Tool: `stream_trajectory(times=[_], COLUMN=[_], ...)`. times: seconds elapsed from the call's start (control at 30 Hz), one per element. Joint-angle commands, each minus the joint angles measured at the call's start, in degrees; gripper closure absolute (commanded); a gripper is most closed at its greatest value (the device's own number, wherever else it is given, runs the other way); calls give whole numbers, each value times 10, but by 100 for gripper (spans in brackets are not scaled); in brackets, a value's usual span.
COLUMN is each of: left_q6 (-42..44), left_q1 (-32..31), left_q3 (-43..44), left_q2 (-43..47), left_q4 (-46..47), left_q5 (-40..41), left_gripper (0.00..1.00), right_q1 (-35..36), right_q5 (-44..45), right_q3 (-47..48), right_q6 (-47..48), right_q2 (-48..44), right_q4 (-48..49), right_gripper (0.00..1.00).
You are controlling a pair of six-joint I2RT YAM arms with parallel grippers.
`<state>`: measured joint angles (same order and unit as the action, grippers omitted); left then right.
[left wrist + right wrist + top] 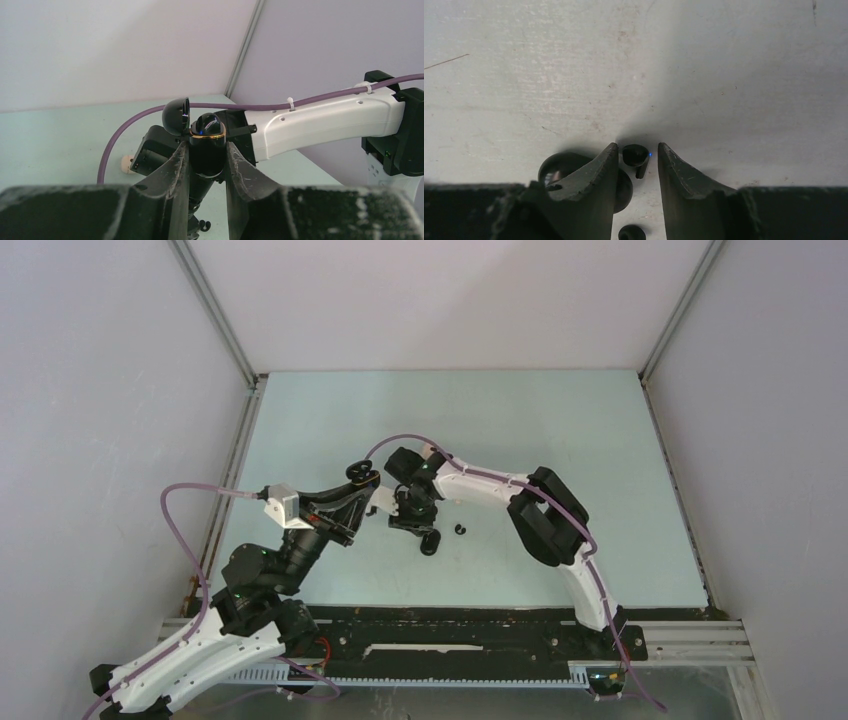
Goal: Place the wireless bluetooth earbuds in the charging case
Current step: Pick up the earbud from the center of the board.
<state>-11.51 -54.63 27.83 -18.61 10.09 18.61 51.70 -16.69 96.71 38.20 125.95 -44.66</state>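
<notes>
My left gripper (206, 152) is shut on a glossy black charging case (207, 135) with a gold rim. It holds the case upright above the table with the lid (176, 116) flipped open; in the top view the case is at the middle left (358, 474). My right gripper (637, 146) is open and points down at the table (413, 522). A black earbud (635, 156) with a small blue light lies between its fingertips, apart from both. Another black earbud (631, 232) lies nearer the wrist. A loose earbud (460, 530) lies to the right.
A rounded black case (559, 167) lies on the table partly behind my right gripper's left finger. A small black curled earbud (204, 226) lies below the held case. A small beige piece (126, 163) lies by the right arm's wrist. White walls enclose the pale green table (560, 440).
</notes>
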Motion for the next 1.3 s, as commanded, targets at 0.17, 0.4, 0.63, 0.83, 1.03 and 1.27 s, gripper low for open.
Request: stream_trajectory(times=[0.17,0.4,0.63,0.83,1.03,1.27], left_q6=[1,6,18,17,10,5], left_q1=[-3,-3,-3,-3,-3,-2], left_q3=[-5,-14,-19,-30,-48,-53], left_q2=[1,0,-12,-27,-51,-87], left_q4=[23,23,28,38,68,92], left_q5=[-10,2,15,17,18,13], left_gripper=[100,100,100,100,100,100], right_q1=[0,-34,-101,-126,-144,-183], right_q5=[25,-2,-73,-101,-124,-172], right_q3=[-32,-40,-48,-90,-132,-155], right_q6=[-6,-67,-151,-204,-221,-229], right_q2=[-7,-66,-135,-194,-268,-353], right_q4=[1,50,85,126,152,155], right_gripper=[76,85,92,99,100,100])
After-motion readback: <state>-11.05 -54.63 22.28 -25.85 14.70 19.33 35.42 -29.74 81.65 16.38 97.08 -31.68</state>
